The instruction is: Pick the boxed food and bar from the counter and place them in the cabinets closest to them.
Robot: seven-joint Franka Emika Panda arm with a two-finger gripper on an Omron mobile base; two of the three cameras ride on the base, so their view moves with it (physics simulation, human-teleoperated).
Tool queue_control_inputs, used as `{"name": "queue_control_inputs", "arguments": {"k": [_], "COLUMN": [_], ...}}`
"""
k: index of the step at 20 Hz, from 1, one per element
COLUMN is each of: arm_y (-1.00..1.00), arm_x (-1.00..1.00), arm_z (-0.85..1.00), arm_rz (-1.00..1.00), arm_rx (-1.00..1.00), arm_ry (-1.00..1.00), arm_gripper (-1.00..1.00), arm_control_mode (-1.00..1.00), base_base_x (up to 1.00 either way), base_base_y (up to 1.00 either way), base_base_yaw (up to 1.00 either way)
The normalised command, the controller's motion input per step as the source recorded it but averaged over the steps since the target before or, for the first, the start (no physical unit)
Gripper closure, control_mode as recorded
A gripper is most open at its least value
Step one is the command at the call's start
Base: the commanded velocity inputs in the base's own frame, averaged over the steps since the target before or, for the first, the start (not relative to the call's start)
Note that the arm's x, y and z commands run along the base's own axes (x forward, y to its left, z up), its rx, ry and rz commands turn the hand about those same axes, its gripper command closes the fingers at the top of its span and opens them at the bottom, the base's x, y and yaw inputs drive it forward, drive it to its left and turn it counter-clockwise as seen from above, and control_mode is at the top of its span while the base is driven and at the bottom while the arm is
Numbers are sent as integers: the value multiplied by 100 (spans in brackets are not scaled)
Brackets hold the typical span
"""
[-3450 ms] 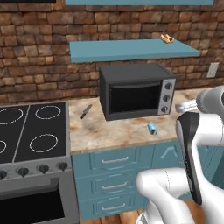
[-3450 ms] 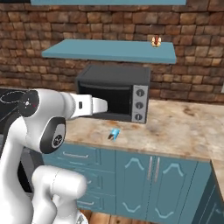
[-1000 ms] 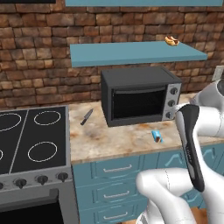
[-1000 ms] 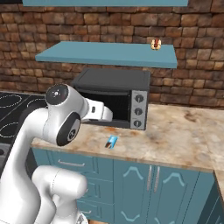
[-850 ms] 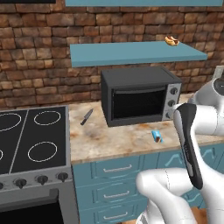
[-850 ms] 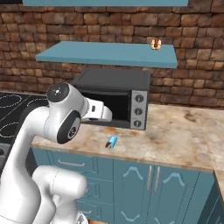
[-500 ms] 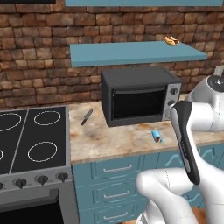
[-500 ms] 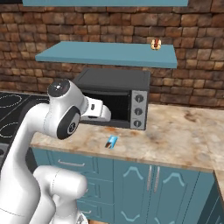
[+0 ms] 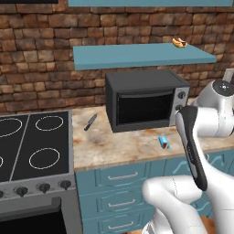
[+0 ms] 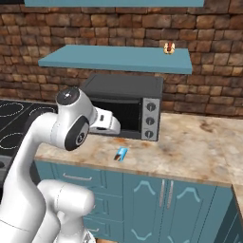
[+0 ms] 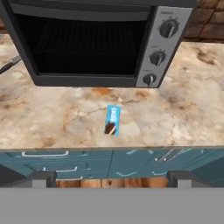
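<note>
Though wall-mounted, shelf (image 9: 137, 57) with hot dog.

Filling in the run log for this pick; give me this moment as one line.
phase: approach | gripper: open, empty | bar: flat on counter, in front of toaster oven | shelf: not yet reached

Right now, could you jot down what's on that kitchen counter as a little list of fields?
counter: tan marbled stone, beside a stove
bar: small blue wrapper, lying flat near the front edge, before the toaster oven
knife: black handle, left of the oven
shelf: teal slab above the oven, a small hot dog on it
hand: open, above the counter's edge, holding nothing
</note>
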Motion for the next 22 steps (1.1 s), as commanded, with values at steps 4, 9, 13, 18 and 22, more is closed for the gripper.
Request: {"name": "queue_control_inputs", "arguments": {"k": [4, 9, 13, 18, 22], "arm_y": [3, 0, 0, 0, 0], "arm_x": [20, 24, 25, 27, 26], "arm_z": [-30, -35, -35, -33, -34], "arm_rz": [0, 0, 0, 0, 0], "arm_rx": [6, 5, 1, 0, 1], "arm_ry": [5, 7, 8, 8, 7], "arm_gripper": [-100, -100, -100, -100, -100], "arm_control_mode": [-100, -100, -100, -100, -100], "base_base_x": [0, 0, 0, 0, 0], "base_base_y": [0, 0, 0, 0, 0], "base_base_yaw": [0, 0, 0, 0, 0]}}
